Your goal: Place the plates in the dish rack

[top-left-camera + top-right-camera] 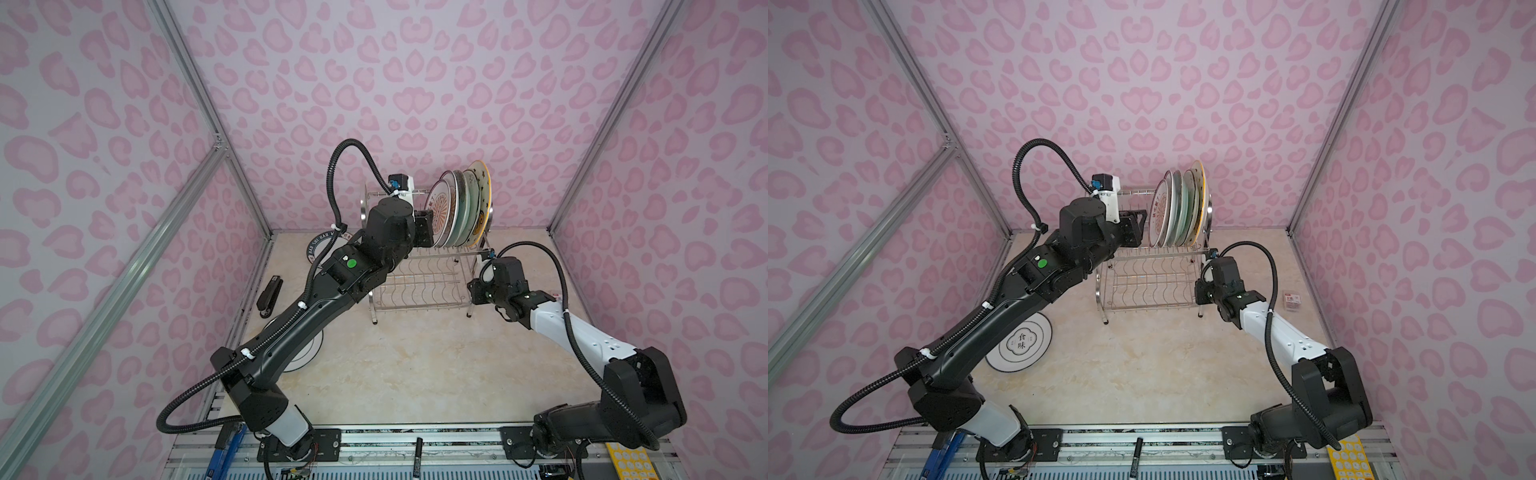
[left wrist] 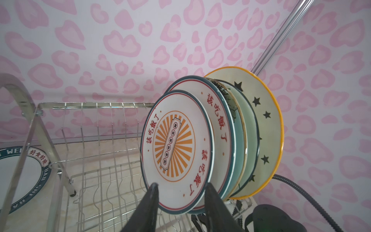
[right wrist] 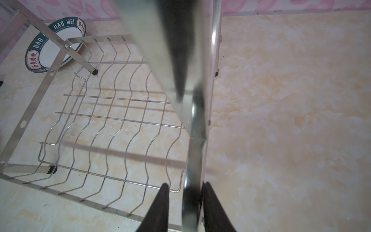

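A steel rack [image 1: 419,286] stands on a marbled tabletop [image 1: 415,374]. Five plates [image 1: 1177,208] stand on edge in its upper tier, bunched at its right end, so the slots to their left are free. The left end effector [image 2: 182,185] hovers open just in front of the nearest sunburst plate [image 2: 172,148], gripping nothing. The right end effector [image 3: 186,184] straddles the rack's right frame [image 3: 197,128] with its jaws slack, probably to steady the rack. Two plates lie flat on the tabletop: a navy-rimmed plate [image 1: 318,247] behind the rack's left end, and a black-ringed plate [image 1: 1019,343] front-left of the rack, partly covered by the left arm [image 1: 1000,307].
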Robot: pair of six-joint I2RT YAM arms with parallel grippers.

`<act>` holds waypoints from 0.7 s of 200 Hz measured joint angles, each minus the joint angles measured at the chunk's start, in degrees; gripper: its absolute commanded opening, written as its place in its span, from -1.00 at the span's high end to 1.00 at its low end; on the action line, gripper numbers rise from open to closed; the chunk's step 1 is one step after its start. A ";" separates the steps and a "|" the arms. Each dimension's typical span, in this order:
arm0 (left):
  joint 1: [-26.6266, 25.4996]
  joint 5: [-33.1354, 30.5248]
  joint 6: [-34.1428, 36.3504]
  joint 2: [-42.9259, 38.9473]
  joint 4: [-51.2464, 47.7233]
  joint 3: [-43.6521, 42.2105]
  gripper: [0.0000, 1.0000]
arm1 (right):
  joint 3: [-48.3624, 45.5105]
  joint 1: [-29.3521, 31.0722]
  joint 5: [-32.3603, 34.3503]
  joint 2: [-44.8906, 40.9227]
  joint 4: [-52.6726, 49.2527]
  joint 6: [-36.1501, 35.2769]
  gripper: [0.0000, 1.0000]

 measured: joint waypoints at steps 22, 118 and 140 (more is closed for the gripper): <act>0.22 -2.19 0.55 -2.86 0.02 -2.51 0.17 | 0.00 0.00 0.17 -0.87 0.02 0.00 0.26; 7.10 -6.75 -0.48 -13.51 -3.96 -14.91 0.14 | -1.01 -1.46 0.46 -10.16 0.42 0.17 0.11; 9.27 -6.62 -1.75 -15.78 -5.97 -17.90 0.14 | -1.33 -2.60 0.42 -12.07 0.42 0.22 0.11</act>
